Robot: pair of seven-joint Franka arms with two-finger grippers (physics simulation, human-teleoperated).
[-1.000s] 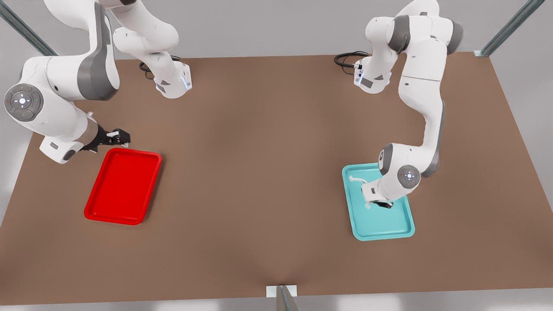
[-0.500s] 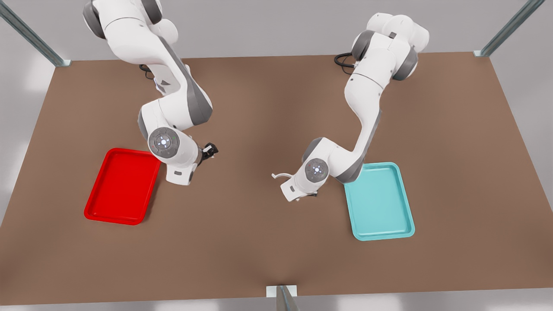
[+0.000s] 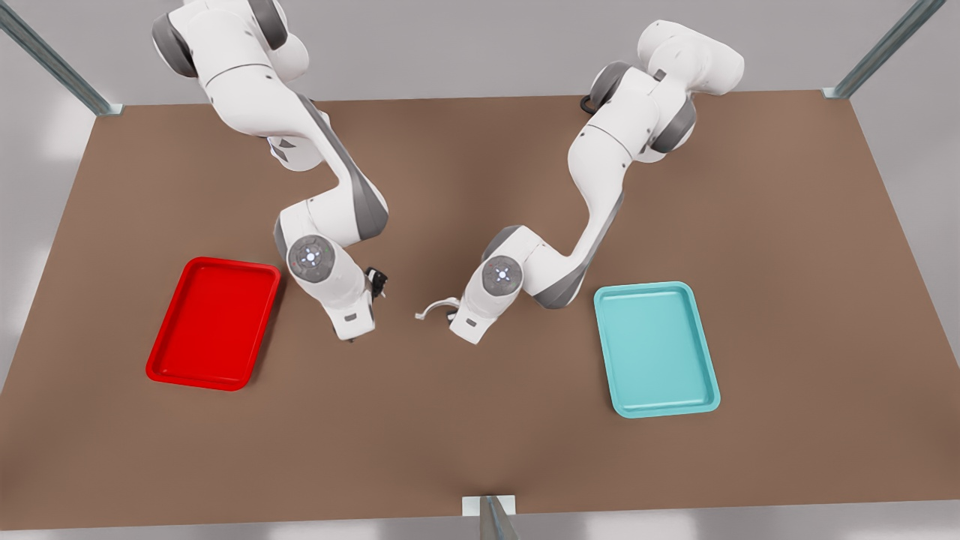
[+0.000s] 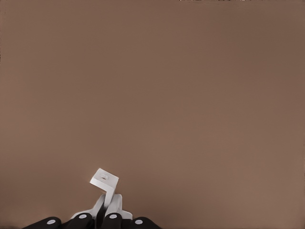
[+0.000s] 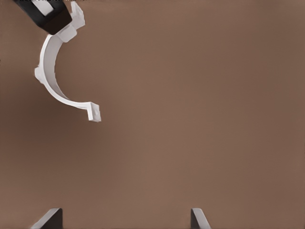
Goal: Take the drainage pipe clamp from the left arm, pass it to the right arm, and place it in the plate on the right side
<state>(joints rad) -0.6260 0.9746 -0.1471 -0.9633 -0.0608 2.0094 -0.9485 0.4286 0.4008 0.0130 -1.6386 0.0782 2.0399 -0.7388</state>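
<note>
left end effector [image 3: 452, 306] gripping drainage pipe clamp [image 3: 435, 308], right end effector [image 3: 377, 283] spread, apart

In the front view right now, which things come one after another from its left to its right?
Plate → right gripper, open → drainage pipe clamp → left gripper, holding it → teal tray.
</note>
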